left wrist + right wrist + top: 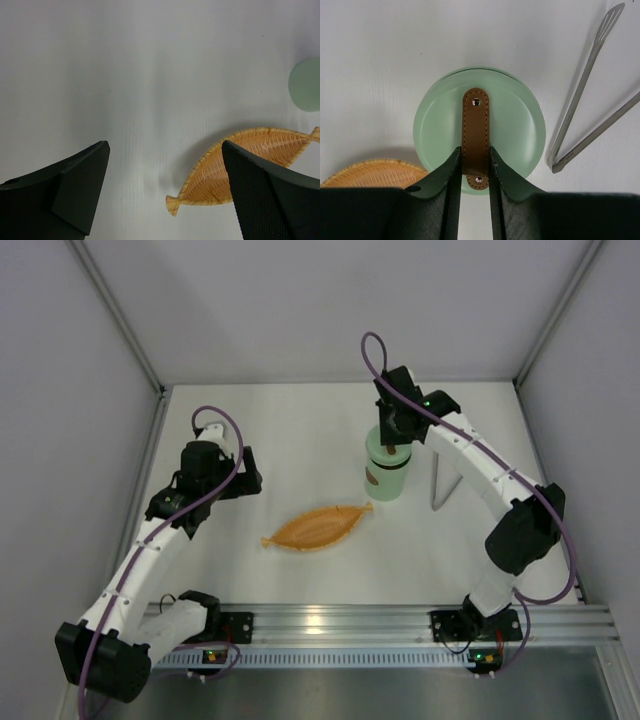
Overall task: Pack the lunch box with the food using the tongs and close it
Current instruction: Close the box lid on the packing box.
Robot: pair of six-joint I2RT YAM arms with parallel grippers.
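The mint-green lunch box (386, 478) stands upright right of centre, and its edge also shows in the left wrist view (306, 85). Its round green lid (515, 125) lies over the box's mouth; whether it is fully seated I cannot tell. My right gripper (475, 150) is shut on the lid's brown handle (475, 120), reaching down from above (393, 432). The grey tongs (441, 488) lie on the table just right of the box (590, 100). My left gripper (165, 145) hangs open with nothing in it, left of the dish (246, 478). No food shows anywhere.
An orange woven leaf-shaped dish (320, 527) lies in front and left of the box, with nothing in it (250, 160). White walls close in the table on three sides, and a metal rail (330, 622) runs along the near edge.
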